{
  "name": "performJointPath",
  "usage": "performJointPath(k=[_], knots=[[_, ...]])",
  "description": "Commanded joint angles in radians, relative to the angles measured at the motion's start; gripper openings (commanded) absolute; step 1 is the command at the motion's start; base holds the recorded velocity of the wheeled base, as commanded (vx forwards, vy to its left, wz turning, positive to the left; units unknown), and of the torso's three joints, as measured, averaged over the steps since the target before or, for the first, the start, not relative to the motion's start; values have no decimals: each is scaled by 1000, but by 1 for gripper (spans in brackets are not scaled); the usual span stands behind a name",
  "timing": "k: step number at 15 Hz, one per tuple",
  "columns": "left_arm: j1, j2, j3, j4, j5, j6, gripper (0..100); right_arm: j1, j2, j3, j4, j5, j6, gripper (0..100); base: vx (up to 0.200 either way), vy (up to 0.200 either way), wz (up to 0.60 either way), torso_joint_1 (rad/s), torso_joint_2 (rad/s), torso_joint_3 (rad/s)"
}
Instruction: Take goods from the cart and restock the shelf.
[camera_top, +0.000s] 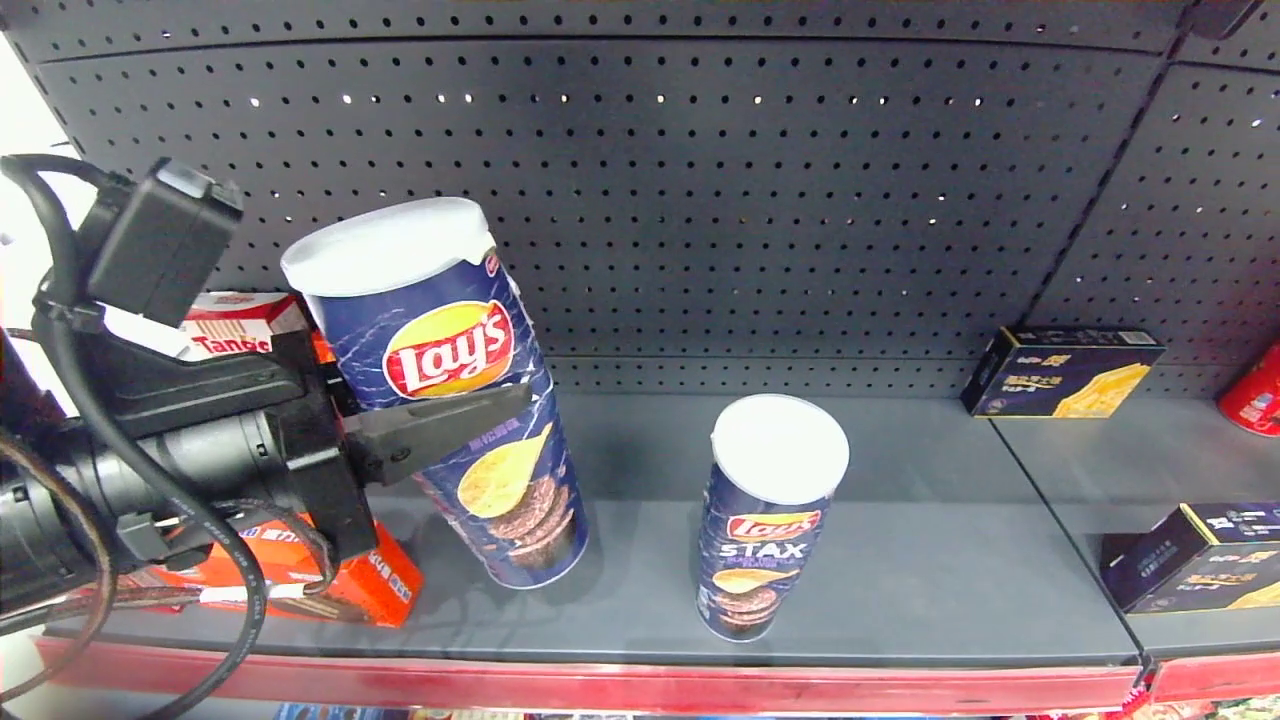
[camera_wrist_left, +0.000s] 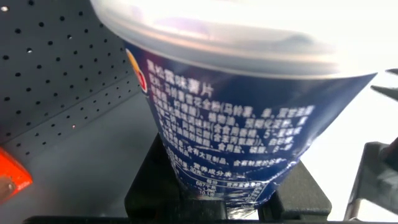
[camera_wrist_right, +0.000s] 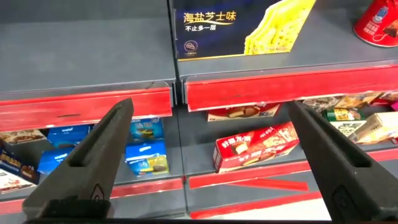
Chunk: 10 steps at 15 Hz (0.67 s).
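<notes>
Placing looks like your step in hand: your left tool (camera_top: 470, 410) is clenched on the tilted chip can (camera_top: 440, 340), low over the shelf (camera_top: 900, 560), left of the standing chip can (camera_top: 765, 530). Next, level it, set it down and release. Your right tool (camera_wrist_right: 210, 104) hangs spread and empty.

You see the tilted can (camera_top: 440, 400) in deep navy with a white lid, a red-and-yellow logo and brown chips pictured on its side; the upright can (camera_top: 765, 540) wears the same navy, white lid and red-yellow badge. Your shelf (camera_top: 930, 580) is dark grey with a red front strip, and the back panel (camera_top: 750, 200) is dark grey, dotted with even rows of small holes. The orange box (camera_top: 375, 590) carries white print, the rear box (camera_top: 1065, 372) and the front box (camera_top: 1190, 560) are navy with yellow, and the tin (camera_top: 1255, 395) is red. Your right gripper (camera_wrist_right: 209, 106) has charcoal fingers (camera_wrist_right: 93, 162)
</notes>
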Motion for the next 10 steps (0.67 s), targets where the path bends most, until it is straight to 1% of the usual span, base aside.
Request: performJointPath(k=[1,3,4,5,6,8,9,10], knots=[[-20,51,-25,0,-4,31,0,1,6,0,-1,0,-1,100,0,0,0,0,0,0],[-42,94,-57,2,-7,49,0,-1,6,0,1,0,-1,100,0,0,0,0,0,0],[-42,117,-63,-3,-18,66,0,1,6,0,-1,-1,-1,100,0,0,0,0,0,0],[-42,129,-71,-7,-43,69,0,1,6,0,1,0,-1,100,0,0,0,0,0,0],[-23,155,-132,5,-69,74,0,1,6,0,-1,0,-1,100,0,0,0,0,0,0],[-30,233,-236,82,-64,69,0,1,6,0,-1,0,-1,100,0,0,0,0,0,0],[-25,253,-261,102,-64,77,0,1,6,0,-1,0,-1,100,0,0,0,0,0,0],[-27,273,-279,100,-66,78,0,1,6,0,1,0,-1,100,0,0,0,0,0,0]])
